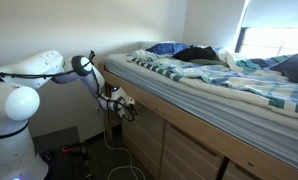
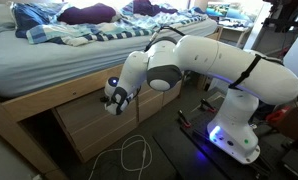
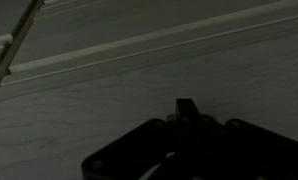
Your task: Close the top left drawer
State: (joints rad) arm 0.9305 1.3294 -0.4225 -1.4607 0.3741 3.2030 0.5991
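Note:
The top left drawer (image 2: 87,128) is a plain light-wood front under the bed rail, also seen in an exterior view (image 1: 142,132). It is partly open, and its contents are hidden. My gripper (image 2: 113,103) is right at the upper part of this front, just below the rail, and it also shows in an exterior view (image 1: 119,103). In the wrist view the wood panel (image 3: 99,110) fills the dark frame, very close. The gripper (image 3: 186,108) shows one narrow tip against it, with the fingers together and nothing held.
A bed with striped bedding and clothes (image 2: 69,35) lies above the drawers. Matching drawer fronts (image 1: 189,152) run along the frame. A white cable (image 2: 135,155) loops on the floor in front. The robot base (image 2: 234,130) stands close by.

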